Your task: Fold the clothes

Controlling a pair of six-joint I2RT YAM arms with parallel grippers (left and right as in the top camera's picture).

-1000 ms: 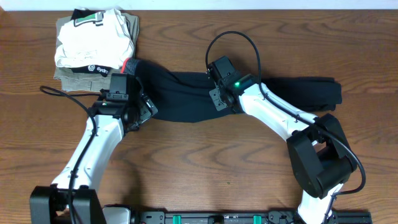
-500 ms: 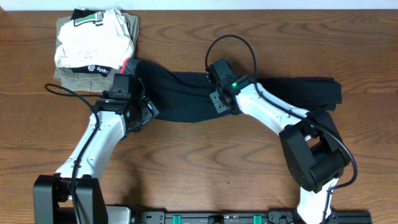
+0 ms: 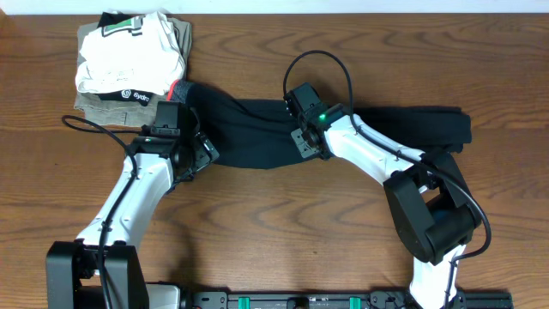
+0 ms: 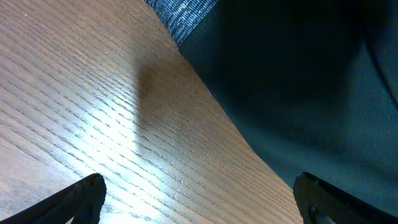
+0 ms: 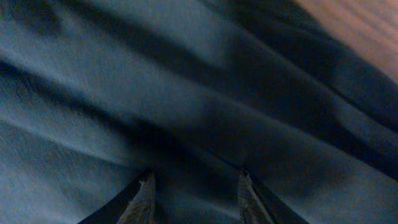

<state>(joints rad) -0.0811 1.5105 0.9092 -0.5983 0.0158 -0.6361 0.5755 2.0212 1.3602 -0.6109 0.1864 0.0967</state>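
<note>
The clothes, black pants, lie stretched across the table, legs running right to about; the waistband shows a red lining by the stack. My left gripper hovers open over bare wood at the pants' lower left edge. The left wrist view shows the gripper with wide-apart fingers, the black cloth and grey waistband ahead. My right gripper presses down on the pants' middle. In the right wrist view its fingers dig into the dark cloth, a ridge of fabric between them, the gripper still apart.
A stack of folded garments, white on top of khaki, sits at the back left, touching the pants' waistband end. The wooden table stretches out in front of the pants. A black cable loops above the right wrist.
The right gripper's fingers have drawn somewhat closer together on the cloth. The left arm stayed almost still.
</note>
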